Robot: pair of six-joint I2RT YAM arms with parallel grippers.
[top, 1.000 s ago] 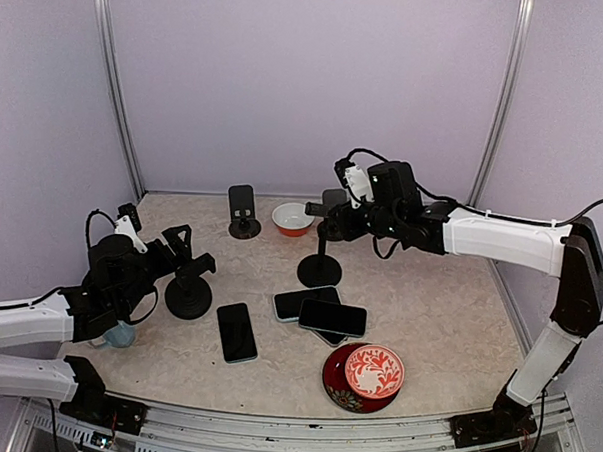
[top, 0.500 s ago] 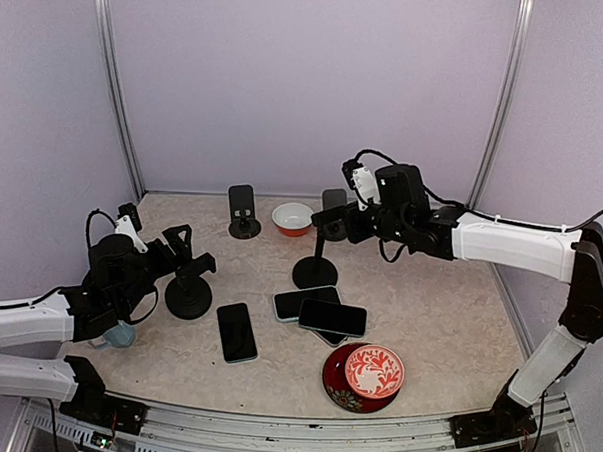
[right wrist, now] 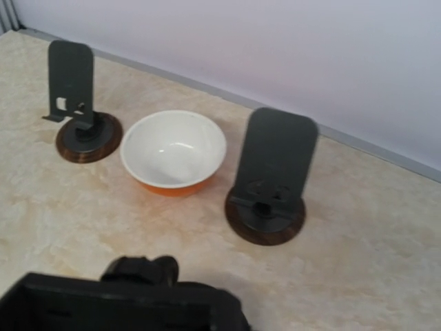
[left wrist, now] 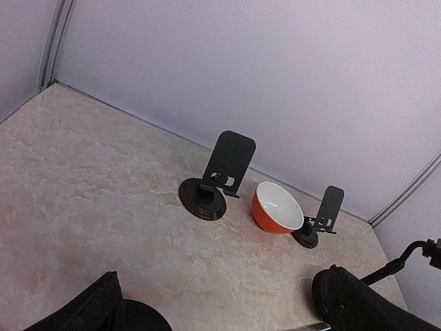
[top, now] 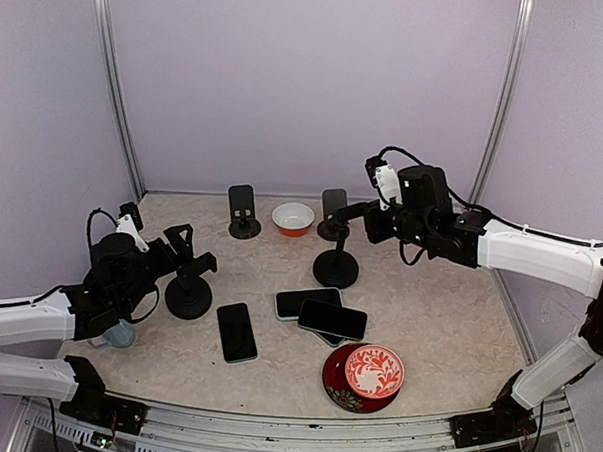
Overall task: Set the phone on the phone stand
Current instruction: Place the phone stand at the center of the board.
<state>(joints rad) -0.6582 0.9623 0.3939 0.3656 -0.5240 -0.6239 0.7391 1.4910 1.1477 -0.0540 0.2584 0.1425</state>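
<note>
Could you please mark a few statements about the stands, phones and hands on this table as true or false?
1. The orange bowl sits between the left back stand and the right back stand. True.
2. A phone rests on one of those back stands. False: both are empty.
3. The left hand is open. True.
4. The right hand is wide open. False: it is shut on the top of the tall stand.
5. All the phones lie in one pile. False: the teal-edged phone lies alone, left of the overlapping phones.
</note>
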